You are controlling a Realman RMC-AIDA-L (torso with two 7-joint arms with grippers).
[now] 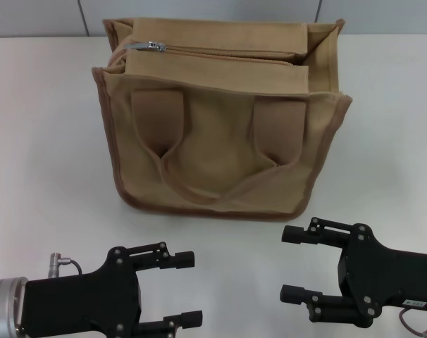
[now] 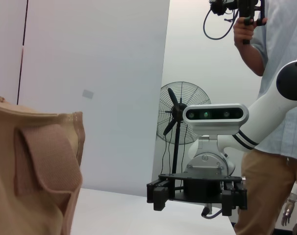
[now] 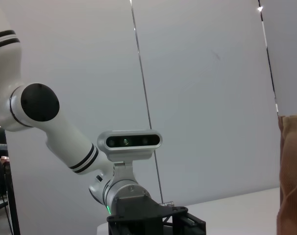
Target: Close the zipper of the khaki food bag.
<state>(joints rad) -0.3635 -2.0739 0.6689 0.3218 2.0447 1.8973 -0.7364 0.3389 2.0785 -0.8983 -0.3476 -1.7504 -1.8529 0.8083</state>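
The khaki food bag point(image 1: 220, 141) stands upright in the middle of the white table point(image 1: 44, 176), with one tan strap handle point(image 1: 157, 120) hanging down the near face. The zipper point(image 1: 227, 55) runs along the top, and a dark gap shows between its two sides. Its silver pull tab point(image 1: 149, 46) sits at the left end. My left gripper point(image 1: 189, 290) is open and empty, low in front of the bag's left side. My right gripper point(image 1: 289, 264) is open and empty in front of the bag's right corner. Neither touches the bag.
The bag's side point(image 2: 36, 171) fills the corner of the left wrist view. A standing fan point(image 2: 180, 115) and a person point(image 2: 278, 98) are beyond the table. A grey wall panel runs behind the bag.
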